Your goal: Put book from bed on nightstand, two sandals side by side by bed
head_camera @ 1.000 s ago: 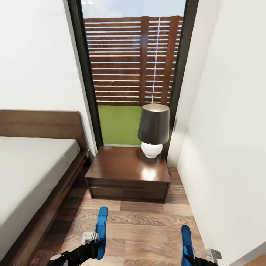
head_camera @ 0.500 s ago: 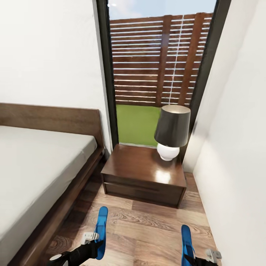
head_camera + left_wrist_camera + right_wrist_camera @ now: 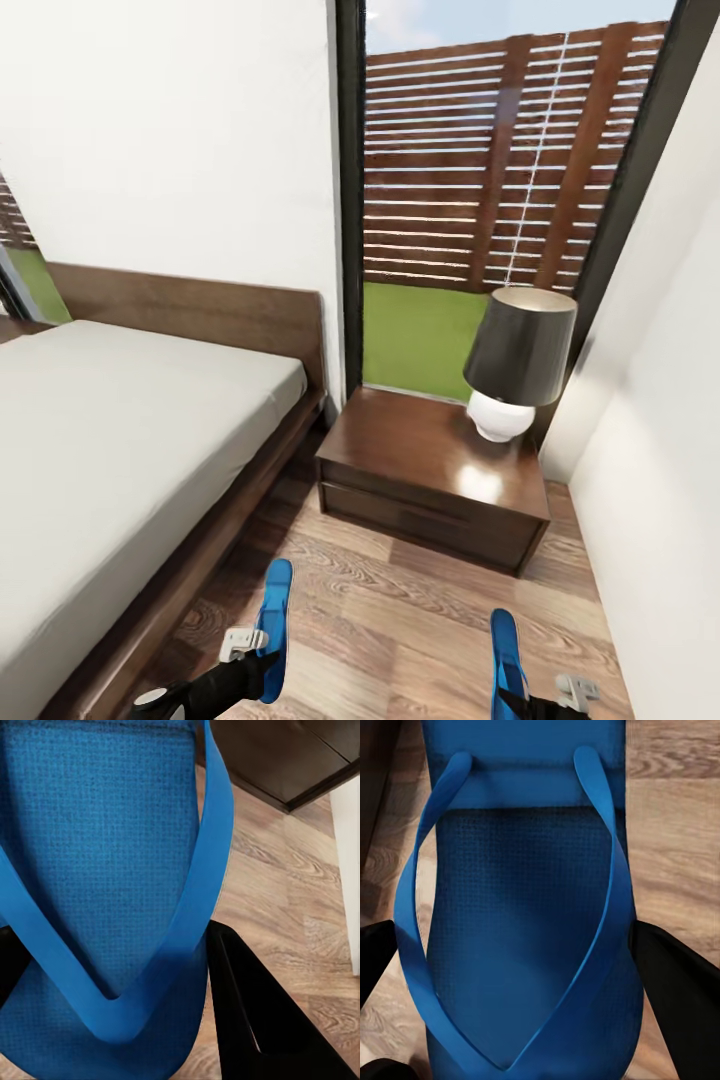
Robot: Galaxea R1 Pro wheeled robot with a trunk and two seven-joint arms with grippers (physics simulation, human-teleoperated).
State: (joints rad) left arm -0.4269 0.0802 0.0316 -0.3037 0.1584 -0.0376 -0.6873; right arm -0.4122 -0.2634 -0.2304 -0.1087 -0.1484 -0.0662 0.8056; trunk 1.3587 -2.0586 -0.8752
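Each gripper carries one bright blue sandal above the wood floor. My left gripper [image 3: 252, 660] is shut on the left sandal [image 3: 275, 610], whose straps show close up [image 3: 97, 855] beside a black finger [image 3: 255, 1020]. The right sandal [image 3: 505, 650] sits in my shut right gripper [image 3: 530, 695], and its sole [image 3: 525, 907] lies between black fingers [image 3: 675, 982]. The bed [image 3: 110, 430], with a pale grey mattress and dark frame, lies at left. A dark nightstand [image 3: 410, 450] stands ahead by the headboard. The book is out of view.
A lamp [image 3: 518, 360] with a dark shade and white base stands on the nightstand's right rear corner. Behind it is a tall dark-framed window [image 3: 480, 180] showing a slatted fence and grass. A white wall [image 3: 660, 450] closes the right side. Wood floor [image 3: 400, 620] runs between bed and wall.
The whole view has swung left: the nightstand and window sit further right in the picture and more of the bed shows. Both grippers still hold their sandals as before.
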